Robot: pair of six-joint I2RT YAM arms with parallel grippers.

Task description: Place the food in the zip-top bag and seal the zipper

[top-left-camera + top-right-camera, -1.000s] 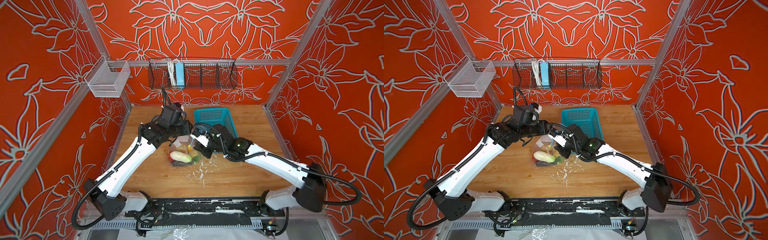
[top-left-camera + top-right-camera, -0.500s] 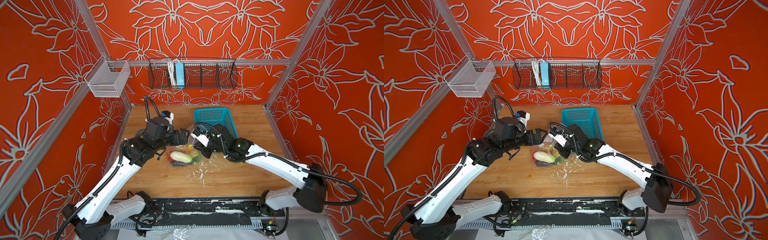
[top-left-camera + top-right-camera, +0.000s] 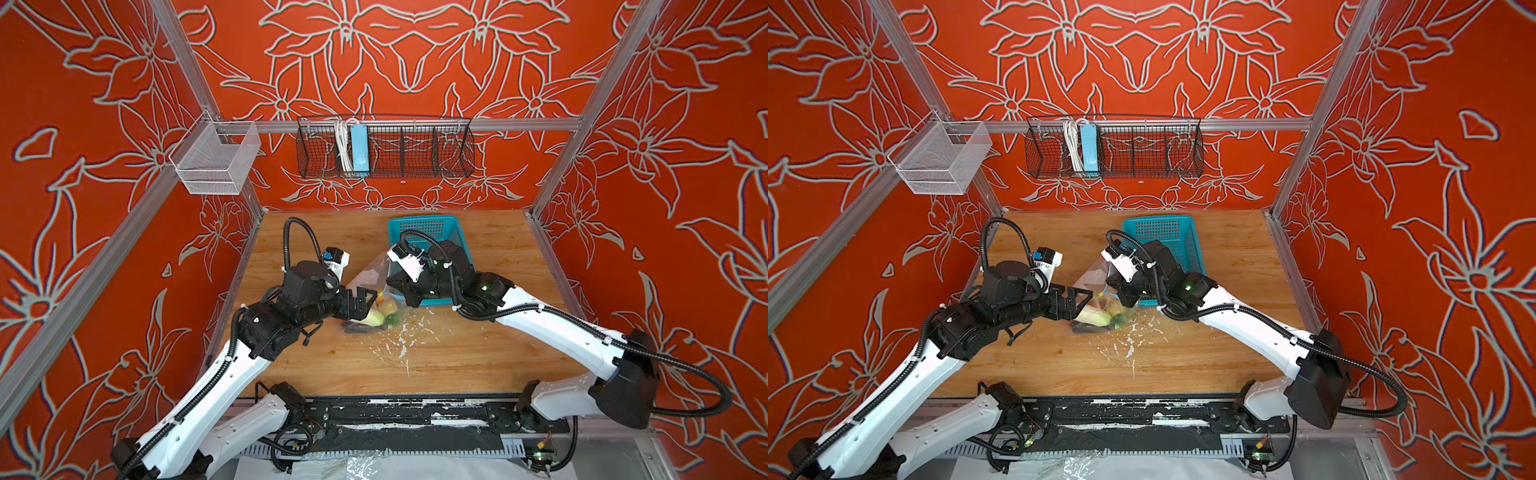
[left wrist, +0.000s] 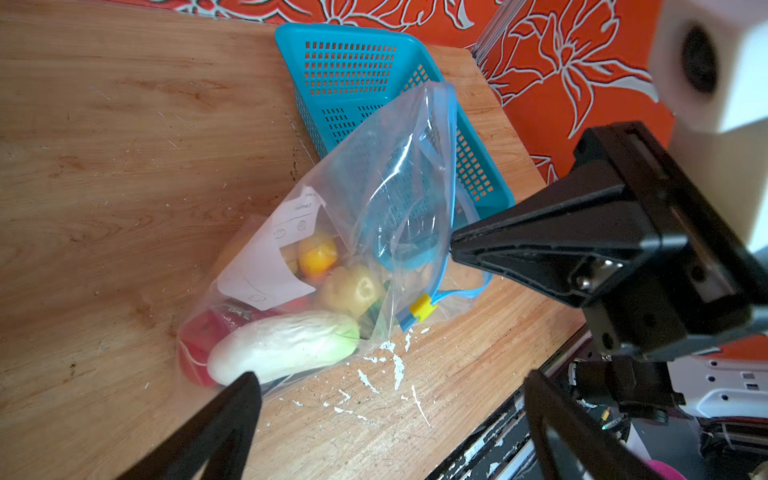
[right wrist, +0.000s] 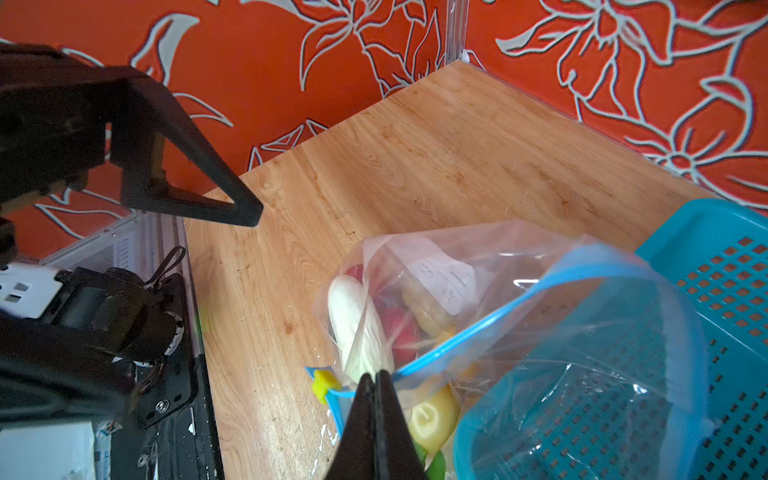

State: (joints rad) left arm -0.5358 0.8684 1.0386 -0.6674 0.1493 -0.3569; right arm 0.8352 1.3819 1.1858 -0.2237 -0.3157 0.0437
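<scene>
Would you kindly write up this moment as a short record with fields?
bag: zip-top bag resting on the table, beside the teal basket
contents: leafy vegetable, potato, orange-yellow fruit and tomato inside the bag
zipper strip: mouth gaping, not sealed; yellow tab at one end
left pincer: open, close to the bag, holding nothing
right pincer: shut on the zipper strip, near the tab

A robot lab test booth: an aluminium frame (image 3: 519, 123), flower-printed orange wall panels (image 3: 399, 62), a wooden tabletop (image 3: 457, 357), two robot arms (image 3: 232, 374) mounted on a black base rail (image 3: 415, 415).
</scene>
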